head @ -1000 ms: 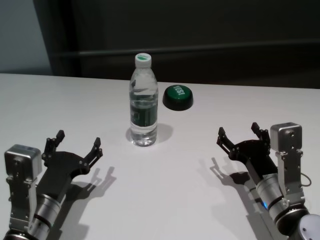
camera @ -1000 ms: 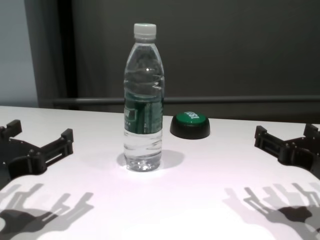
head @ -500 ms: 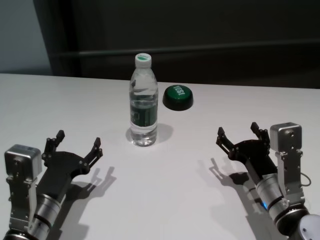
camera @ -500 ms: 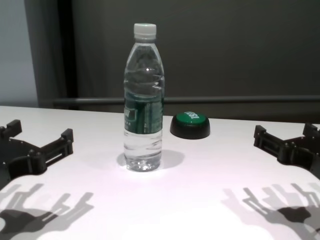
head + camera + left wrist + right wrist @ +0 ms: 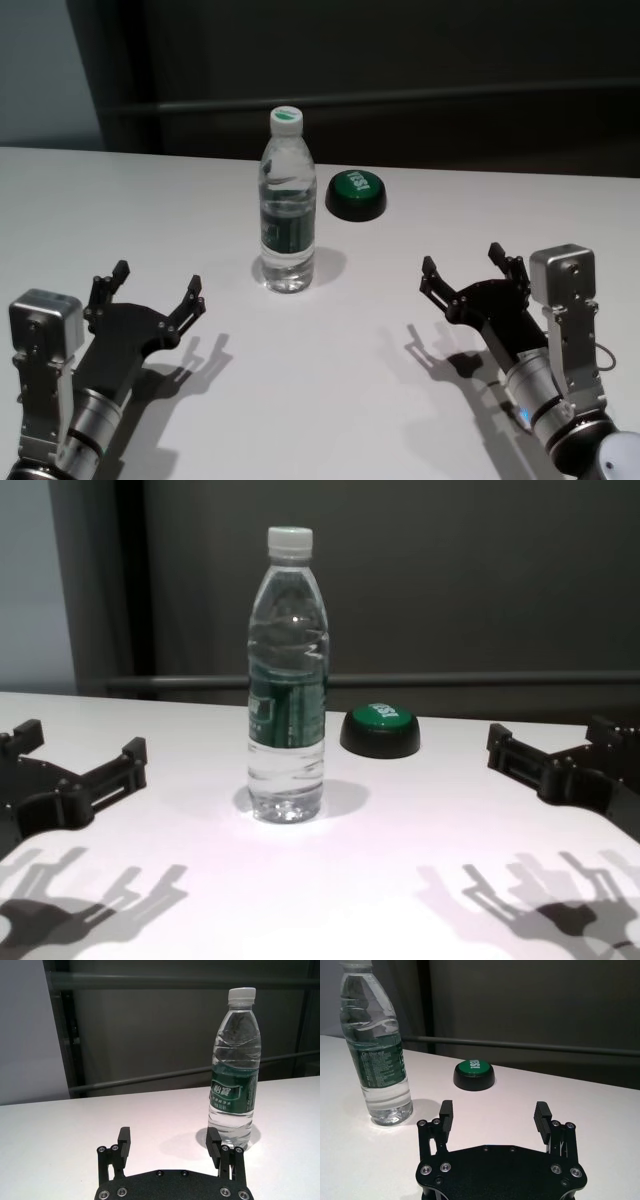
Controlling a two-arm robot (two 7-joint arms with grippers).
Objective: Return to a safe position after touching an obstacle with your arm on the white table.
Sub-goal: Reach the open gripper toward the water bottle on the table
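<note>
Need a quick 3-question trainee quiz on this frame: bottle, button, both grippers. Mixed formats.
1. True or false: the water bottle stands upright on the white table.
2. Which gripper holds something? A) left gripper B) right gripper C) neither
3. Fill in: in the head view the green button sits behind the bottle, to the robot's ____.

Key: 1 true. 2 C, both have open fingers and hover apart from the bottle. 3 right.

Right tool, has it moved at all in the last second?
Yes. The right tool has shifted toward the robot's left, closer to the water bottle and green button, which stand unmoved on the white table.
</note>
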